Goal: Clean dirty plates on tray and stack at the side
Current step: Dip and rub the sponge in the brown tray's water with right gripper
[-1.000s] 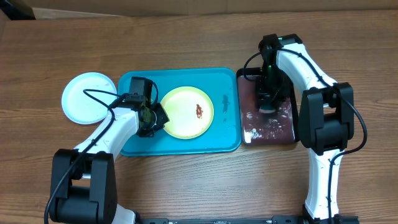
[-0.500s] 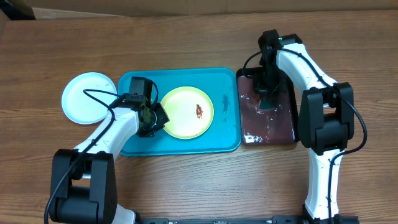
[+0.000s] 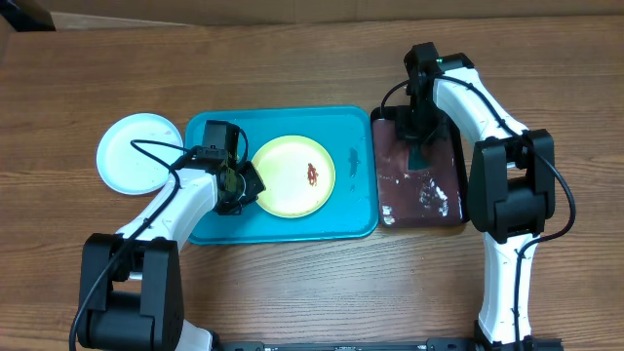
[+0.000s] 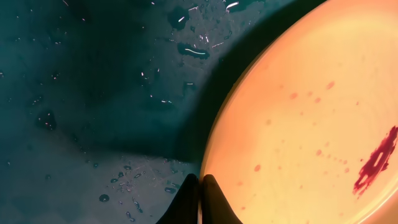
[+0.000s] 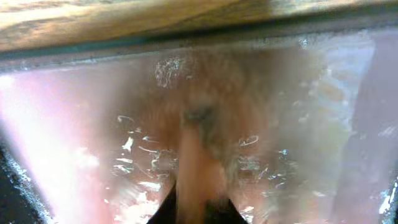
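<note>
Plates: the yellow-green plate (image 3: 288,187) is round, smooth plastic with a shallow raised rim. It lies flat near the middle of the turquoise tray (image 3: 356,219).
Smear: a small reddish-brown smear (image 3: 312,175) sits just right of that plate's centre. In my left wrist view it looks wet and ragged, with fine specks scattered around it.
Second plate: a pale plate (image 3: 136,154), white with a bluish edge, rests on the desk (image 3: 292,283) just left of the tray. I cannot tell whether more than one is stacked there.
Tray: glossy rectangle with rounded corners and a raised rim. Close up, water droplets (image 4: 189,50) bead on its floor.
Left pincer: the left pincer (image 3: 241,185) has its dark pointed tips drawn together on the left rim of the yellow-green plate.
Right pincer: the right pincer (image 3: 419,146) is down in the black tray (image 3: 434,200), which holds brownish liquid flecked with white foam. My wrist view is blurred, with a tan strip between the tips, so I cannot tell whether they are apart or together.
Desk: brown wood grain.
</note>
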`<action>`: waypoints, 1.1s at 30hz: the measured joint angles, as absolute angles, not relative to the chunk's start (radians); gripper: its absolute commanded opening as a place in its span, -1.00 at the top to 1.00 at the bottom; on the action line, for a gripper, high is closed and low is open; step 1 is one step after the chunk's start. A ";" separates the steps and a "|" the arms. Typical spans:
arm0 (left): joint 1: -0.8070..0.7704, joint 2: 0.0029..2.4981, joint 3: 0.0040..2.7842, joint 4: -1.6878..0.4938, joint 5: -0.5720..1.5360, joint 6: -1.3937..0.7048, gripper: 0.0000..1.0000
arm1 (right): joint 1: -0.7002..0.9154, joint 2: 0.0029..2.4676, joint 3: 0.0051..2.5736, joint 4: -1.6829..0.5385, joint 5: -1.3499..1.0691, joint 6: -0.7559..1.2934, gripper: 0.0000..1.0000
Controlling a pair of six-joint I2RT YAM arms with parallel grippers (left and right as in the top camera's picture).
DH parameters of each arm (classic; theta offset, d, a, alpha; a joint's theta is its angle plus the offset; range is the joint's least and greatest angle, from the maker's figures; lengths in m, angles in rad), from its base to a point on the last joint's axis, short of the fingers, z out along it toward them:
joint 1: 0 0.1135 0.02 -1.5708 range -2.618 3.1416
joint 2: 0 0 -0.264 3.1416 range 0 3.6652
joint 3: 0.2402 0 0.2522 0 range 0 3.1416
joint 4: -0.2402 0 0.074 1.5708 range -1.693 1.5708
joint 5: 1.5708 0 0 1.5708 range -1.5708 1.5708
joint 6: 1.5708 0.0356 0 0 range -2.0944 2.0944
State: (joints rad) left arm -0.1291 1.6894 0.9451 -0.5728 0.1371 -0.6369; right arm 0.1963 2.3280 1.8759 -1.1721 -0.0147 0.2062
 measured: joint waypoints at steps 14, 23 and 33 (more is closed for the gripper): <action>-0.129 1.689 0.945 -0.582 0.137 -0.636 0.91 | 0.196 2.323 1.958 -1.459 -0.015 0.190 -0.63; -0.129 1.689 0.945 -0.584 0.138 -0.636 0.92 | 0.196 2.323 1.860 -1.448 -0.041 0.189 0.32; -0.129 1.689 0.945 -0.584 0.137 -0.636 0.91 | 0.196 2.323 1.858 -1.472 -0.053 0.185 -0.49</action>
